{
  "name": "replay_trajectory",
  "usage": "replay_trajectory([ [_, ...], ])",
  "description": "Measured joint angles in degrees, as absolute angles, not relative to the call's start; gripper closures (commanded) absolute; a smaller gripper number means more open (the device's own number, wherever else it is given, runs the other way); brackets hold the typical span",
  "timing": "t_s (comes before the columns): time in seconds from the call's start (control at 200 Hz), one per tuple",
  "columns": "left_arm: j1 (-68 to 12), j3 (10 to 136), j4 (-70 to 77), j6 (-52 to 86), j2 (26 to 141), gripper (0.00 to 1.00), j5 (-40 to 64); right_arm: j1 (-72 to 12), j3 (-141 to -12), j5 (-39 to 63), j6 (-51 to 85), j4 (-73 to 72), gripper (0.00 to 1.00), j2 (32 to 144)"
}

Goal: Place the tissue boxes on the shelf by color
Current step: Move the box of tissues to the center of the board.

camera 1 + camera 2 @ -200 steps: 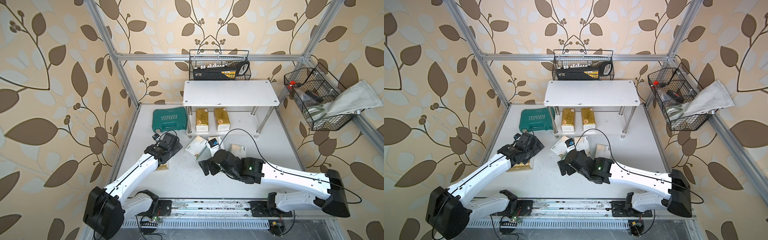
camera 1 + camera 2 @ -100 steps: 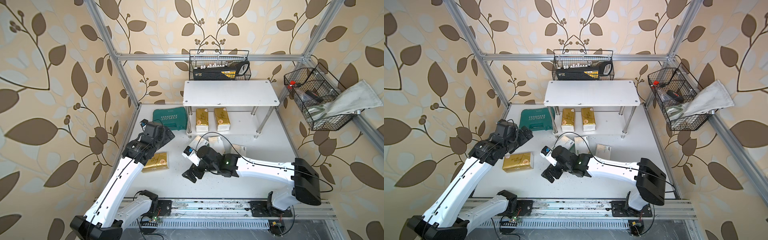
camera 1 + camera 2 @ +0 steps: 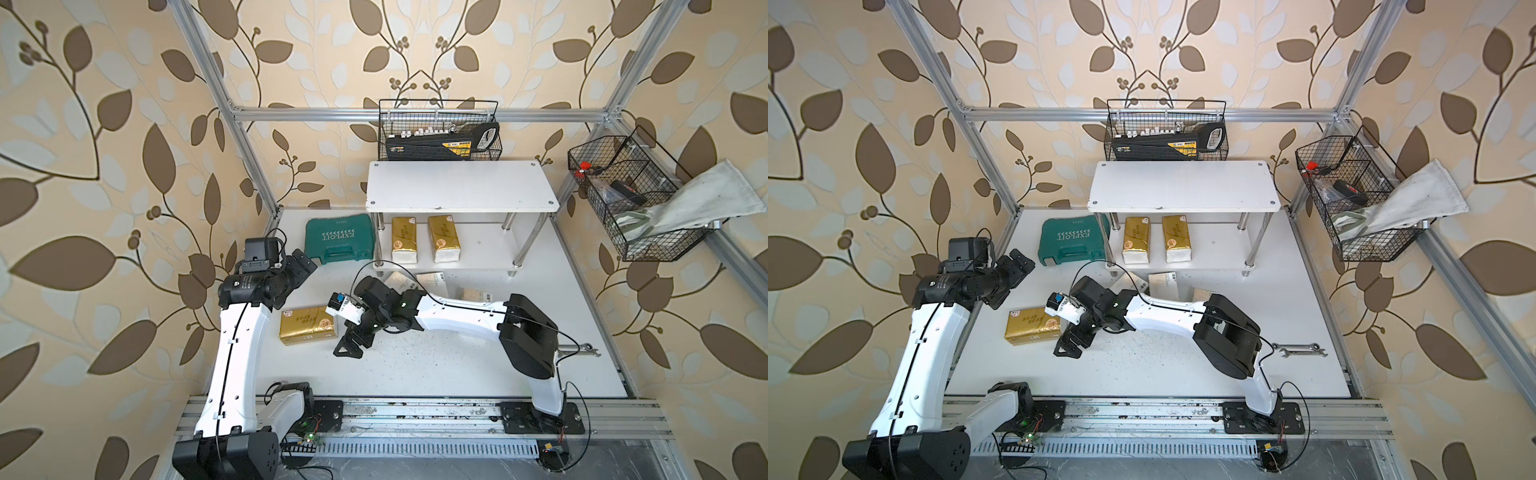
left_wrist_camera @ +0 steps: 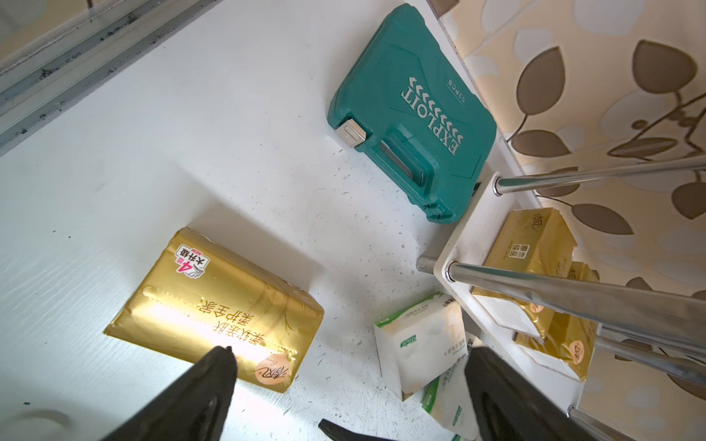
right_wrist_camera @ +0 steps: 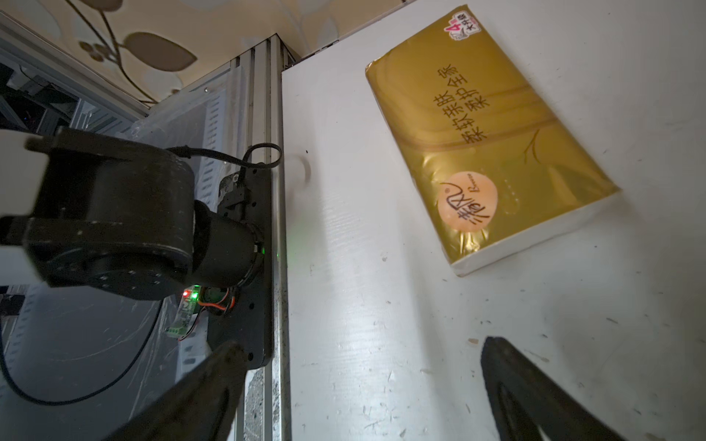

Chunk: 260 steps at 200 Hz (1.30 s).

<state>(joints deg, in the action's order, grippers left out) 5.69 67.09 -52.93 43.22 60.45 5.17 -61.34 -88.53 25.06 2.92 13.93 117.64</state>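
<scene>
While two shiny gold tissue packs [image 3: 404, 240] sit on the white two-tier shelf [image 3: 461, 185], a third gold pack [image 3: 307, 331] and white green-labelled packs [image 4: 416, 343] wait mid-frame; left gripper [image 3: 305, 264] and right gripper [image 3: 349, 351] gape empty.

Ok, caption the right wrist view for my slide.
Open jaws poised over the white table, a gold tissue pack lying flat close by, untouched.
</scene>
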Motion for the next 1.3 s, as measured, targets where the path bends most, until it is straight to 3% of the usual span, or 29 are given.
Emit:
replay_trajectory([
  [0.67,7.2,67.1,-51.7,43.0,64.9,0.01,10.7,-56.1,-109.7,29.3,1.5,15.6,0.01,134.9],
  [1.05,7.5,67.0,-51.1,43.1,64.8,0.01,11.1,-58.7,-105.3,31.0,1.4,15.2,0.01,134.8],
  [1.3,7.6,67.0,-51.0,43.1,64.4,0.01,11.1,-62.0,-102.7,24.6,2.7,12.2,0.01,134.8],
])
